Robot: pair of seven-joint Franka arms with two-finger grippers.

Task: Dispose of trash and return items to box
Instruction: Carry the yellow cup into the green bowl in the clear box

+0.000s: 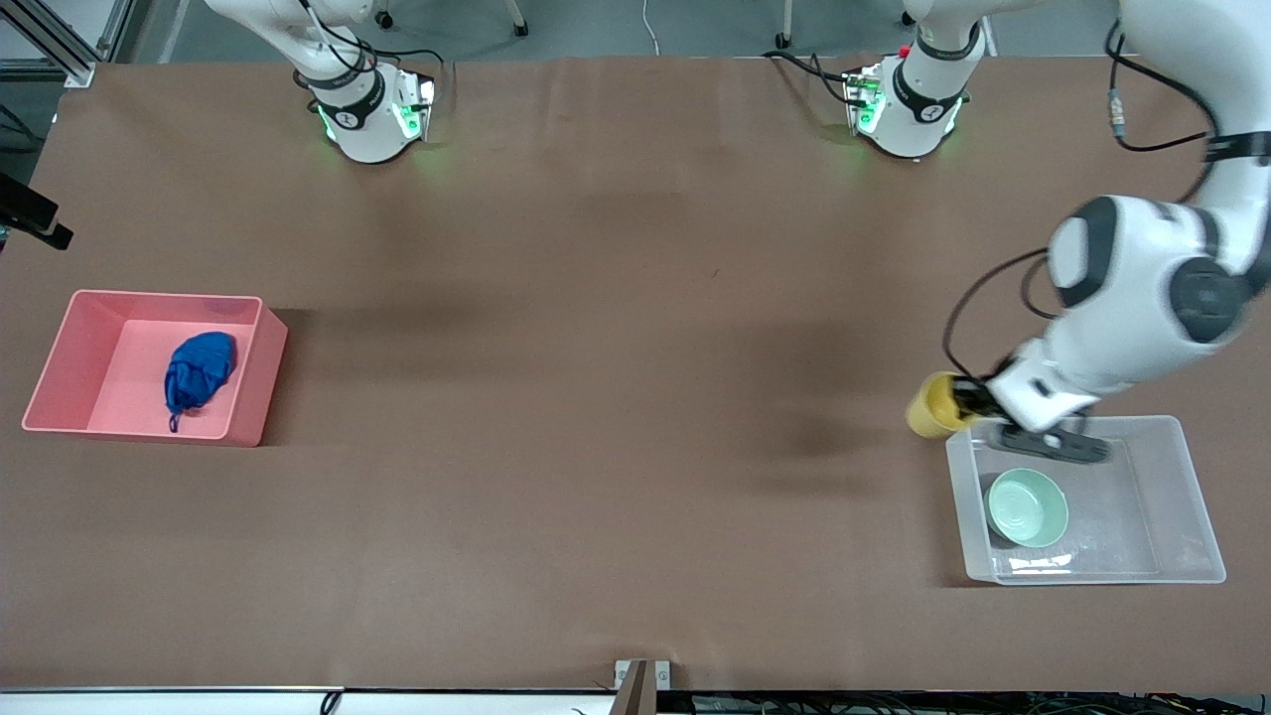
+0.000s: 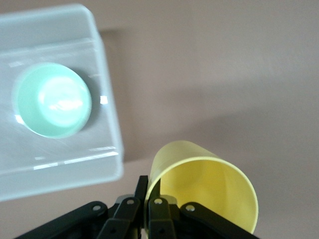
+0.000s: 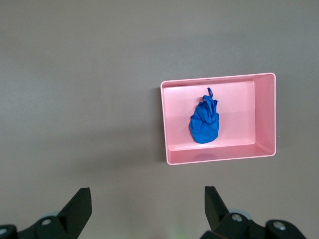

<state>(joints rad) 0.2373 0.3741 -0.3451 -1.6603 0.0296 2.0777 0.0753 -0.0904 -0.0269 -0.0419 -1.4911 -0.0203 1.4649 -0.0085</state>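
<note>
Operator: Status. I read the worktop first: the pink bin at the right arm's end holds the blue wad, so trash disposal looks complete

Supervisor: And the clear tub?

Operator: At the left arm's end. The mint bowl sits in it. I have the left pincer clenched on the yellow cup wall, over the tub's corner

Supervisor: Right pincer?

Operator: Released, waiting high over the worktop. Next, I judge: carry the cup inward over bare tub floor, lower, release
</note>
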